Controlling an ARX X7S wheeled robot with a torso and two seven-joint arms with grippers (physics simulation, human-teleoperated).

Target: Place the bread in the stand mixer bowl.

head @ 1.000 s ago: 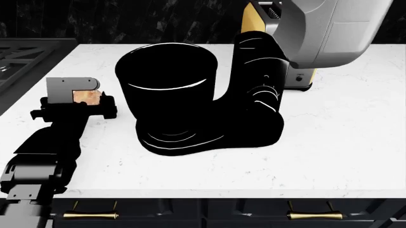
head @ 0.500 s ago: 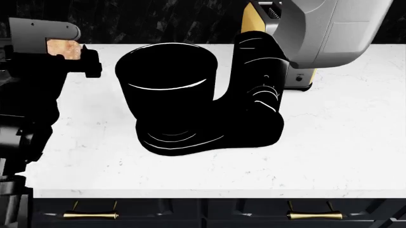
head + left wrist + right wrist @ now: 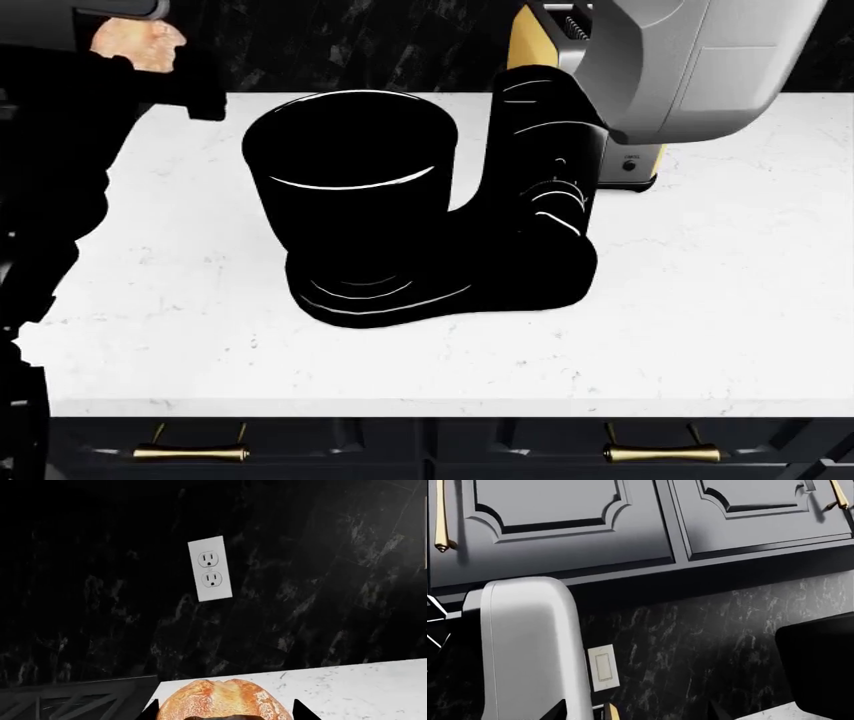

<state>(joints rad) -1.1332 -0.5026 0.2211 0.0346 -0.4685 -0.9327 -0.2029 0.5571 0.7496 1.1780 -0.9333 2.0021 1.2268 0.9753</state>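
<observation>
The bread (image 3: 134, 42), a small golden-brown crusty roll, is held up in the air by my left gripper (image 3: 144, 50), to the left of the stand mixer bowl (image 3: 354, 170) and higher than its rim. The left wrist view shows the bread (image 3: 227, 699) between the two black fingertips (image 3: 151, 713) of my left gripper (image 3: 225, 716), which is shut on it. The bowl is large, glossy black and open-topped, seated in the black stand mixer (image 3: 541, 200). My right gripper (image 3: 635, 711) is open with nothing in it; its arm does not appear in the head view.
A silver-and-gold toaster (image 3: 634, 160) stands behind the mixer, partly hidden by its raised grey head. Black stove grates (image 3: 73, 700) lie left of the white counter (image 3: 694, 320). A dark marble wall with an outlet (image 3: 210, 575) backs it. Grey cabinets (image 3: 560, 520) hang above.
My left arm has risen from counter level with the bread, lifting it from beside the bowl's base to above rim height at the far left. The mixer is unmoved.
</observation>
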